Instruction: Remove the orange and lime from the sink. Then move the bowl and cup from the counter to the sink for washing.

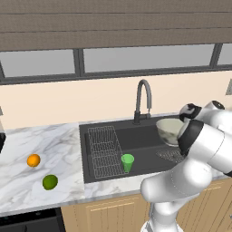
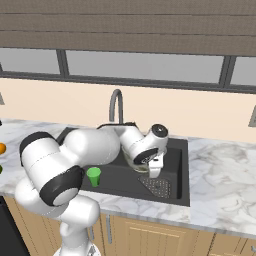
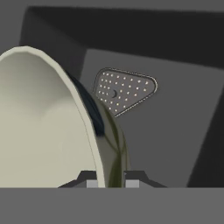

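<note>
Held nearest the lens, the wide pale grey-beige bowl [image 3: 43, 127] is pinched at its thin rim by the narrowed pincer [image 3: 110, 181] above the dark grey sink [image 1: 145, 136]. Leftward on the white marble desk [image 1: 54, 149] lie the small orange fruit [image 1: 33, 160] and dark green lime [image 1: 50, 182]; the light-green cup [image 1: 128, 162] stands inside the sink.

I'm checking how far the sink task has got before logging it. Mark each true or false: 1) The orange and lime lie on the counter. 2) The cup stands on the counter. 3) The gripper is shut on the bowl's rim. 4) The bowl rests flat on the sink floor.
1) True: the orange and lime lie on the counter, left of the sink.
2) False: the cup stands upright in the sink.
3) True: the gripper pinches the bowl by its rim.
4) False: the bowl hangs tilted above the drain.
</note>
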Motion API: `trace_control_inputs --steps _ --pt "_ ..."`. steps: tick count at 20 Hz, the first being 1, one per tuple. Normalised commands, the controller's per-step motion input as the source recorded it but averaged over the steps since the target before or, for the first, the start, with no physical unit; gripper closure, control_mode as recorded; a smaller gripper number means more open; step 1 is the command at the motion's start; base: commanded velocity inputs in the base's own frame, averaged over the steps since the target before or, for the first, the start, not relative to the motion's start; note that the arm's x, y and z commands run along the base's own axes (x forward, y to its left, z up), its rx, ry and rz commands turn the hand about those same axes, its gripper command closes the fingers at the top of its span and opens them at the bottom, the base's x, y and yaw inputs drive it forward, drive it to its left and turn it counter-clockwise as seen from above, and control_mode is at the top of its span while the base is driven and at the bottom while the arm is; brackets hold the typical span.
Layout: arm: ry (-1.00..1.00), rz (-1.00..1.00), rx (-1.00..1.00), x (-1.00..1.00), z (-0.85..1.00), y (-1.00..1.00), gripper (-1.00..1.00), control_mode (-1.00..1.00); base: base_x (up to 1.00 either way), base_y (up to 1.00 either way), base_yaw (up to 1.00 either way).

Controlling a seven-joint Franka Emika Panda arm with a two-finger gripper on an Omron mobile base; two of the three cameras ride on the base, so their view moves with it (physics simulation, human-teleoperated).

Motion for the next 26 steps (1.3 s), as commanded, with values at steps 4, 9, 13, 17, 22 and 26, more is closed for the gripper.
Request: trace_control_inputs --steps 4,9,13,17,22,26 --pt "0.0 0.06 0.0 0.08 -0.14 0.05 1.0 -1.0 0.0 0.0 0.0" --pt "0.0 0.07 0.0 0.08 -0.16 0.05 1.0 -1.0 0.0 0.0 0.0" --pt "0.0 0.07 0.0 0.1 -0.17 0.04 1.0 -1.0 0.0 0.0 0.0" --pt "0.0 0.07 0.0 0.08 -0.18 0.03 1.0 -1.0 0.0 0.0 0.0" --pt "0.0 0.08 0.0 0.08 -0.19 0.02 1.0 -1.0 0.0 0.0 0.0" --pt "0.0 0.09 0.0 0.11 -0.18 0.02 1.0 -1.0 0.0 0.0 0.0"
